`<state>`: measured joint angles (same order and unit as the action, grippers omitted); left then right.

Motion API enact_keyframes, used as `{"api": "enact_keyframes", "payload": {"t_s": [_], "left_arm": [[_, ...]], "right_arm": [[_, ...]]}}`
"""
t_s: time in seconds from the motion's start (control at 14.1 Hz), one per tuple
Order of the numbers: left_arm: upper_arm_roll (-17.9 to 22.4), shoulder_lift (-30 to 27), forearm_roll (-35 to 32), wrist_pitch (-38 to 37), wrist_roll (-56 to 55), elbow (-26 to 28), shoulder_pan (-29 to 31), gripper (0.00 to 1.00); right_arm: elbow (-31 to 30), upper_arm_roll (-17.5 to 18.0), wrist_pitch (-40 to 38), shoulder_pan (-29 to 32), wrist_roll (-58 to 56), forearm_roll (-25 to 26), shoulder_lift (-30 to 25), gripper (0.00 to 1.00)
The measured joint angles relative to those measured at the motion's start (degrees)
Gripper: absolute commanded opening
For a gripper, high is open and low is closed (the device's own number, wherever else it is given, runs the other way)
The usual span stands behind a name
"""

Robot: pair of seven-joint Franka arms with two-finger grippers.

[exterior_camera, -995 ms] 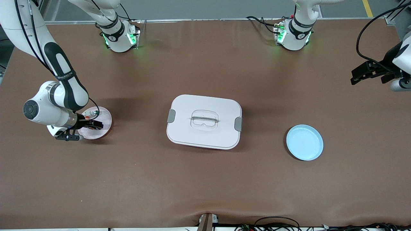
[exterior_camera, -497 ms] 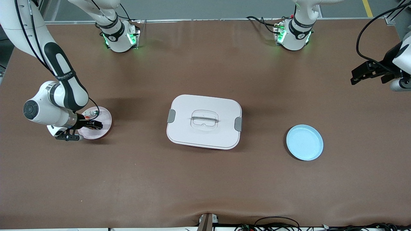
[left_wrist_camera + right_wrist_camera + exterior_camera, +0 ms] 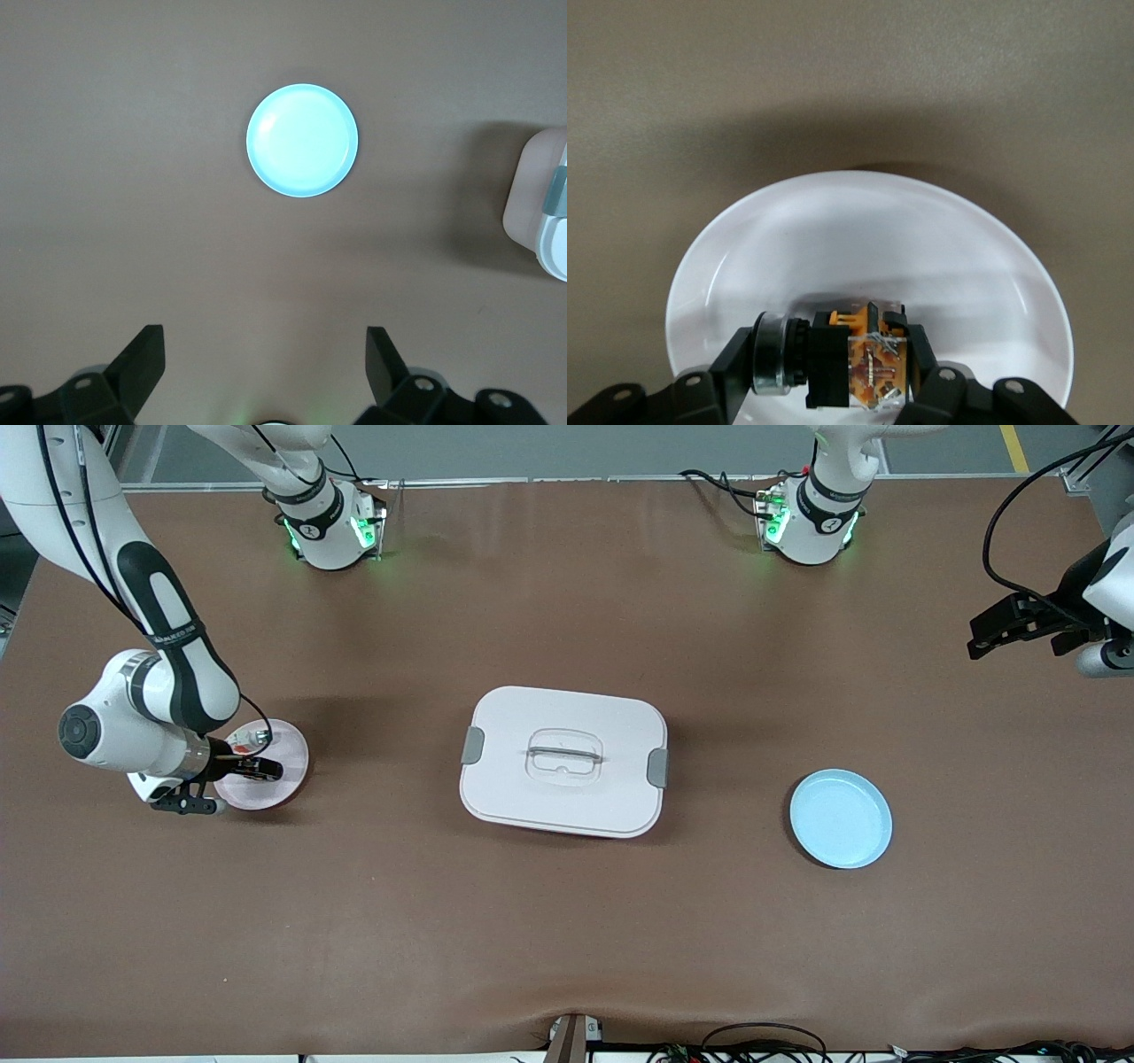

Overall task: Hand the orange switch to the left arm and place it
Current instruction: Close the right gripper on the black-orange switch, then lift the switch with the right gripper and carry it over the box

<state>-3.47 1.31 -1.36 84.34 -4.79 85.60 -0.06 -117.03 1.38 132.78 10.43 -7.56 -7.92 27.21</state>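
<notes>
The orange switch, black with an orange body and a silver ring, lies sideways between my right gripper's fingers. My right gripper is shut on it just over the pink plate. In the front view this gripper is low over the pink plate at the right arm's end of the table, and the switch is mostly hidden by the fingers. The white box stands mid-table. My left gripper waits open and empty, up in the air at the left arm's end of the table; it shows open in the left wrist view.
A light-blue plate sits between the box and the left arm's end; it shows in the left wrist view with a corner of the box.
My right arm has shifted slightly toward the right arm's end of the table, with the gripper staying at the pink plate. The left arm has not moved.
</notes>
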Motion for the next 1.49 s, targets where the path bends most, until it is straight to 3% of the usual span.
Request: {"api": "enact_keyframes", "payload": {"t_s": [0.28, 0.71, 1.21, 1.49], "left_arm": [[0.0, 0.0, 0.0, 0.0, 0.0, 0.0, 0.0, 1.00], [0.0, 0.0, 0.0, 0.0, 0.0, 0.0, 0.0, 1.00], [-0.3, 0.0, 0.3, 0.0, 0.0, 0.0, -0.1, 1.00], [-4.9, -1.0, 7.1, 0.0, -0.1, 0.0, -0.4, 1.00]], "right_arm": [[4.8, 1.1, -8.7, -0.4, 7.6, -0.3, -0.2, 0.00], [11.7, 5.8, -22.6, -3.0, 26.0, -4.2, -3.7, 0.00], [18.2, 12.5, -25.9, -8.3, 49.0, -8.0, -4.5, 0.00], [22.8, 14.0, -25.9, -12.3, 59.5, -13.0, -4.5, 0.00]]}}
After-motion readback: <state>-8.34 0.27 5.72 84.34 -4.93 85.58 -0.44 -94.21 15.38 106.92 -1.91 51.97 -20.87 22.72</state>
